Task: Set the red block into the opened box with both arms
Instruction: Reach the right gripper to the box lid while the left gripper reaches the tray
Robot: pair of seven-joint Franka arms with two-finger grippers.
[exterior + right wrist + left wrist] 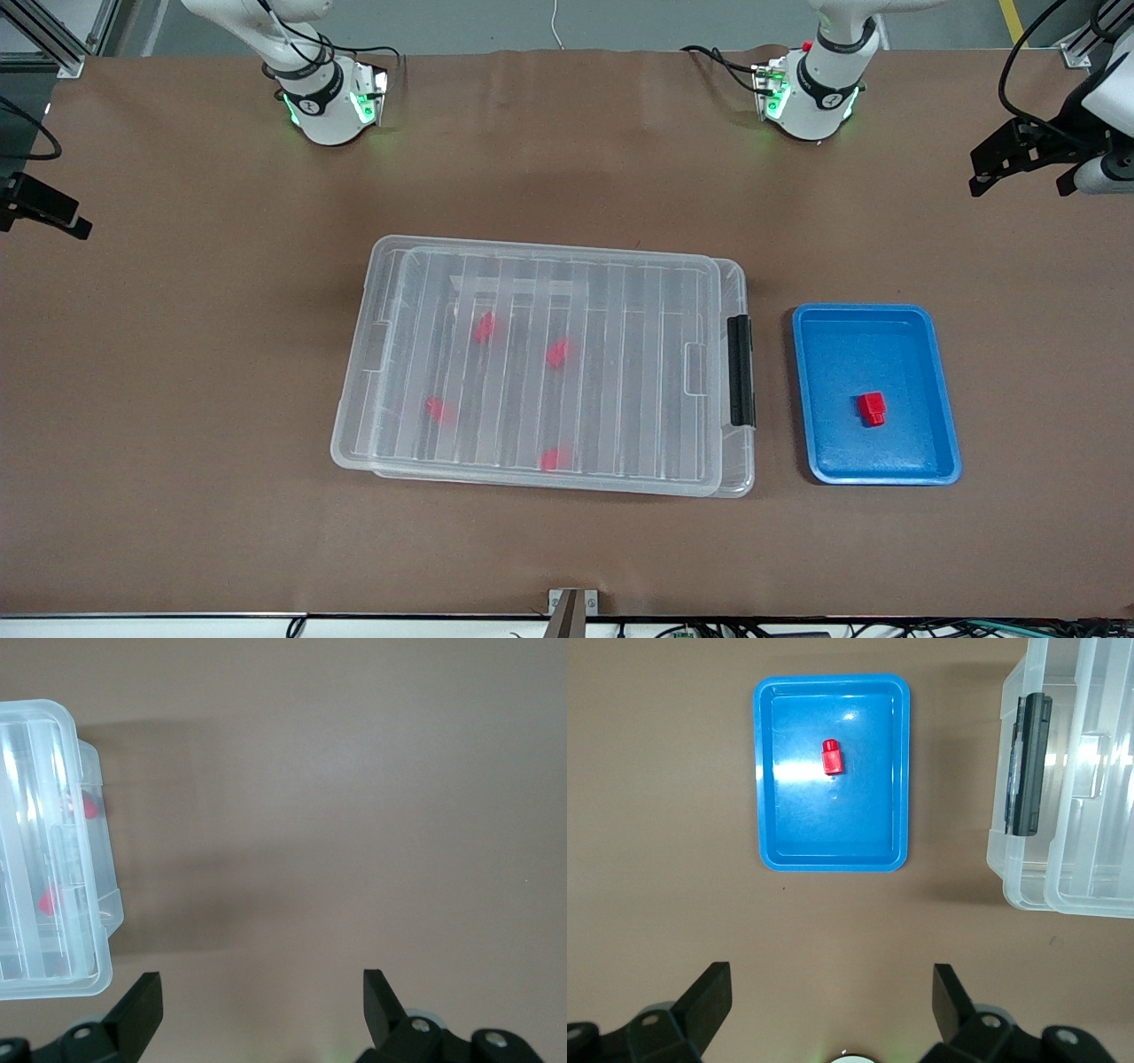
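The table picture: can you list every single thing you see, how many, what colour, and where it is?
Box: one, clear plastic, mid-table, ribbed lid on, black handle at the end facing the tray.
Red blocks in the box: four, red, blurred through the lid, spread apart.
Tray: one, blue, beside the box, toward the left arm's end of the table.
Red block: one, bright red, in the tray.
Table: one, brown.
Left claw: one, black, open, up in the air over bare table near the tray, waiting.
Right claw: one, black, open, over bare table beside the box's other end, waiting.
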